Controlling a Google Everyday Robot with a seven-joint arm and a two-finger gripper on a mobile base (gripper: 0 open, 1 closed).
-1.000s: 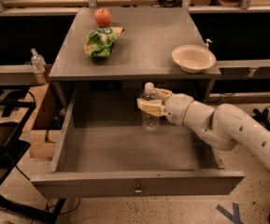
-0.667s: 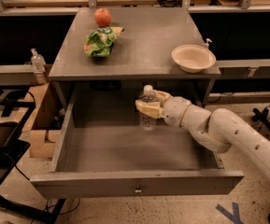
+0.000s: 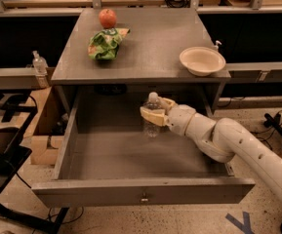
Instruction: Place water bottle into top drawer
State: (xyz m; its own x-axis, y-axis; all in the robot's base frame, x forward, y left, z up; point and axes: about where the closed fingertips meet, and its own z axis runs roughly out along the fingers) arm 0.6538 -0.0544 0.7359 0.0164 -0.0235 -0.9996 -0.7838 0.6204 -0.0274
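Note:
The water bottle is clear with a white cap and stands upright inside the open top drawer, toward the back middle. My gripper reaches in from the right on the white arm and is shut around the bottle's upper body. The bottle's base hangs close to the drawer floor; I cannot tell whether it touches. The drawer is pulled far out, and its front panel shows a small metal knob.
On the grey desk top lie a red apple, a green chip bag and a cream bowl. A small pump-top bottle stands on a shelf at left. A cardboard box sits left of the drawer.
My gripper has shifted the bottle slightly left and a little deeper into the drawer. The hold on the bottle is unchanged.

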